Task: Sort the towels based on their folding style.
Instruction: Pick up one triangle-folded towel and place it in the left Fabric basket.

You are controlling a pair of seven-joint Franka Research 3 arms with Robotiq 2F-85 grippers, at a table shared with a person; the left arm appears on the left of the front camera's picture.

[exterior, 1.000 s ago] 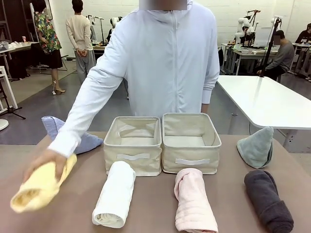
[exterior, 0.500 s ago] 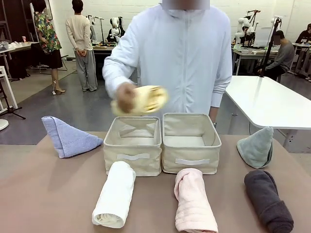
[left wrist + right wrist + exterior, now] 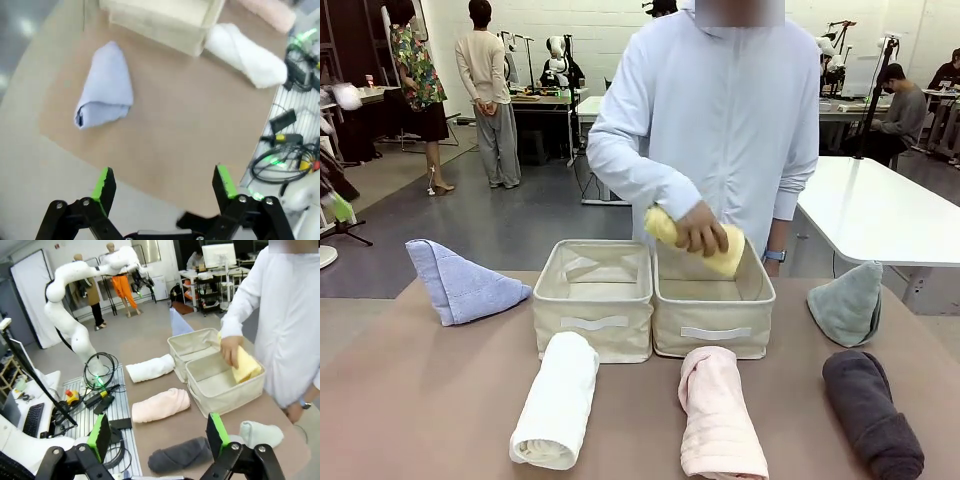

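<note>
The person across the table is lowering the yellow towel (image 3: pixel 724 262), a rolled one, into the right basket (image 3: pixel 712 332). One hand (image 3: pixel 700 232) is wrapping its middle while the roll is tilting just above the open top. By my reckoning the sorting is barely under way, since both this basket and the left basket (image 3: pixel 595 325) are looking empty inside from here. I am counting six towels: four rolls and two cones, with two baskets sitting side by side at the middle of the tabletop (image 3: pixel 420 400). The white towel (image 3: pixel 557 400) and the pink towel (image 3: pixel 720 415) are lying toward the near edge, each in front of a basket. The dark grey towel (image 3: pixel 873 412) is lying at the near right corner. The light blue cone (image 3: pixel 460 285) is sitting by the far left corner and the grey-green cone (image 3: pixel 848 303) by the far right edge. The left gripper (image 3: pixel 164 180) is hanging over the left edge, jaws spread wide and carrying nothing. The right gripper (image 3: pixel 159 432) is doing likewise, back from the near edge. The next move is probably calling for another roll, the pink one being handiest, to be pinched across its soft body and lifted clear over the basket wall, with the cones going to the other basket.
</note>
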